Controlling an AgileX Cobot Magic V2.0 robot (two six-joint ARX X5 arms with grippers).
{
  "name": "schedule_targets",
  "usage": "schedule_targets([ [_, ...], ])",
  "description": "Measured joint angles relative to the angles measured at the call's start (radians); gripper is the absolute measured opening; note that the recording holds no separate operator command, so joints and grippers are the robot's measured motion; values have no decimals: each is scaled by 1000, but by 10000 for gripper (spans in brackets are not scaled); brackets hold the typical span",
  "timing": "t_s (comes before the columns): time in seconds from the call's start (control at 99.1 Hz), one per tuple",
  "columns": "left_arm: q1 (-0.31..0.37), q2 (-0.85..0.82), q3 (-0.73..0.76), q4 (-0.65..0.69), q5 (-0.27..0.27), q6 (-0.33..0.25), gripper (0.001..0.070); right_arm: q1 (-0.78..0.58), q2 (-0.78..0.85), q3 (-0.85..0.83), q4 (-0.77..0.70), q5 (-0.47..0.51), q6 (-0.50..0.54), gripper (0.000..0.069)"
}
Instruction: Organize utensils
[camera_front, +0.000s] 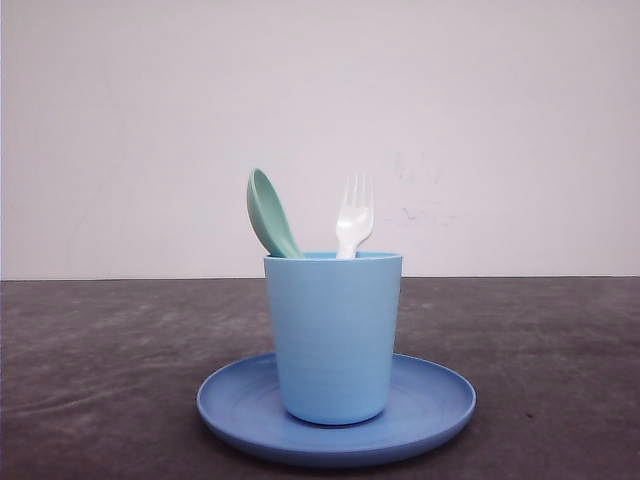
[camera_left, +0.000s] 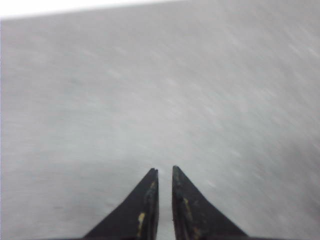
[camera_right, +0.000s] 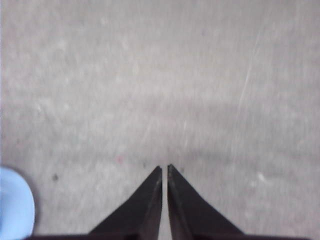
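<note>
A: Where did the utensils stand at that moment?

B: Both were in the cup (camera_front: 333, 335), heads up. The spoon (camera_front: 270, 213) leaned on the left part of the rim, its bowl tilted outward to the left. The fork (camera_front: 354, 215) stood almost upright, near the middle of the rim, tines up. They were apart at the top; inside the cup I could not tell whether they touched. The cup stood at the middle of the plate (camera_front: 430, 405), and the plate lay on the desk (camera_front: 90, 360) close to its front edge, about halfway between the left and right sides.

A: And the grippers?

B: The left gripper (camera_left: 165, 170) hung above bare desk, with a narrow slit between the fingers, so nearly closed and holding nothing. The right gripper (camera_right: 164, 167) was the same: fingertips almost together, empty, above bare desk.

A: Which arm was nearer?

B: I judged the right one, because a pale blue rim, probably the plate, showed at the corner of its wrist view. The left wrist view gave no such sign.

A: What did the next move depend on?

B: On the long axis. Each handle pointed down into the cup, so any grasp had to come from above, with the jaws opened first. Perhaps the utensils already counted as organized; I could not decide that.
</note>
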Motion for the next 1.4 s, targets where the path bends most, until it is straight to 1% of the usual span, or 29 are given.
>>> schedule_targets([
  [0.081,44,-100,-87,73,3,-9,24,0,0,0,32,0,0,17],
  [0.182,77,-237,-216,159,6,-19,24,0,0,0,67,0,0,17],
  [0.293,96,-377,-361,233,12,-23,24,0,0,0,109,0,0,17],
  [0.363,104,-461,-447,257,17,-29,24,0,0,0,135,0,0,17],
  [0.515,111,-595,-581,287,27,-64,24,0,0,0,192,0,0,17],
  [0.666,111,-599,-647,322,73,-82,24,0,0,0,247,0,0,17],
  [0.787,111,-599,-694,354,77,-89,24,0,0,0,288,0,0,17],
  [0.919,111,-600,-693,353,105,-105,23,0,0,0,326,0,0,17],
  [1.403,108,-599,-693,353,100,-105,23,0,0,0,404,0,0,17],
])
